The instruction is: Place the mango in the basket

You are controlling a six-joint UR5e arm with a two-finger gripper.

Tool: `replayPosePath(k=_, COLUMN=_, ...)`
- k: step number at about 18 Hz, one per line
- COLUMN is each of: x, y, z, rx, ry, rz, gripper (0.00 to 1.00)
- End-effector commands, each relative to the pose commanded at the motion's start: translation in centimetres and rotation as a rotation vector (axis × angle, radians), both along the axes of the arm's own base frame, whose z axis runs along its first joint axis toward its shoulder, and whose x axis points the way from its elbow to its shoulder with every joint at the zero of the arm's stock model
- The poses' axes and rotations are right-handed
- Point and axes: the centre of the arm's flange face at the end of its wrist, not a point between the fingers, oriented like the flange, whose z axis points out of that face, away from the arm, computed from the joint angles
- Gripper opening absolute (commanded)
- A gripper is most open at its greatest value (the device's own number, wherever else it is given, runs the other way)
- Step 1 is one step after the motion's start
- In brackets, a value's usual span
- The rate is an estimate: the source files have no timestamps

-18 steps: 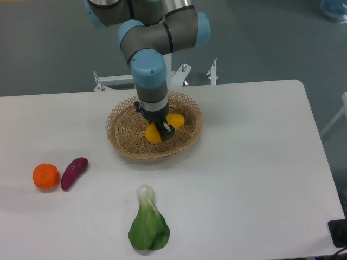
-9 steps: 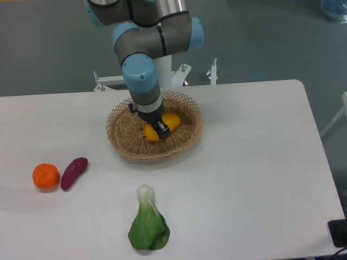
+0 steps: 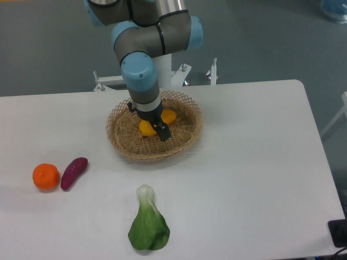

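The yellow-orange mango [image 3: 146, 128] sits low inside the tan wicker basket [image 3: 122, 142] at the back middle of the table. My gripper [image 3: 155, 124] reaches straight down into the basket, and its fingers [image 3: 162, 132] stand on either side of the mango and are open. The gripper's body hides the middle of the fruit, so only its two ends show. The mango is at the level of the basket floor.
A round orange [image 3: 46, 176] and a purple sweet potato [image 3: 74, 172] lie at the left of the white table. A green bok choy [image 3: 148, 227] lies near the front edge. A metal bracket [image 3: 211, 73] stands behind the table.
My gripper has barely moved, but it has opened to let go of the mango, which is resting low in the basket.
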Motion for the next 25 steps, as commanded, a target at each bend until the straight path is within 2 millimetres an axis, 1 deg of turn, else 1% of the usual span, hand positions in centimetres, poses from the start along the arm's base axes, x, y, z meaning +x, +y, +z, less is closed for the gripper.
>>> replayPosePath(k=1, x=-0.7, y=0.2, z=0.4, rx=0.009, ry=0.010, rz=0.014, gripper=1.00)
replayPosePath(k=2, x=-1.9, y=0.4, z=1.5, rx=0.028, ry=0.023, rz=0.034, gripper=1.00)
replayPosePath(k=3, x=-3.4, y=0.3, z=2.4, rx=0.043, ry=0.029, rz=0.060, gripper=1.00)
replayPosePath(k=4, x=-4.5, y=0.3, z=3.2, rx=0.062, ry=0.036, rz=0.076, gripper=1.00)
replayPosePath(k=6, x=-6.7, y=0.6, z=4.1, rx=0.077, ry=0.047, rz=0.100, gripper=1.00)
replayPosePath(k=7, x=-8.1, y=0.5, z=4.0, rx=0.077, ry=0.047, rz=0.117, gripper=1.00)
replayPosePath(k=9, x=-10.2, y=0.9, z=4.6, rx=0.096, ry=0.054, rz=0.133, gripper=1.00)
replayPosePath(k=12, x=-14.6, y=0.9, z=5.2, rx=0.113, ry=0.066, rz=0.157, gripper=1.00)
replayPosePath(k=15, x=-18.5, y=1.1, z=5.6, rx=0.140, ry=0.072, rz=0.164, gripper=1.00)
replayPosePath(k=17, x=-20.4, y=1.3, z=6.0, rx=0.158, ry=0.078, rz=0.179, gripper=1.00)
replayPosePath(k=19, x=-21.7, y=1.3, z=6.3, rx=0.171, ry=0.081, rz=0.188, gripper=1.00)
replayPosePath(k=20, x=-22.3, y=1.2, z=6.1, rx=0.170, ry=0.081, rz=0.194, gripper=1.00)
replayPosePath(k=21, x=-22.6, y=1.4, z=6.4, rx=0.175, ry=0.087, rz=0.194, gripper=1.00)
replayPosePath(k=25, x=-24.1, y=1.7, z=6.5, rx=0.179, ry=0.096, rz=0.184, gripper=1.00)
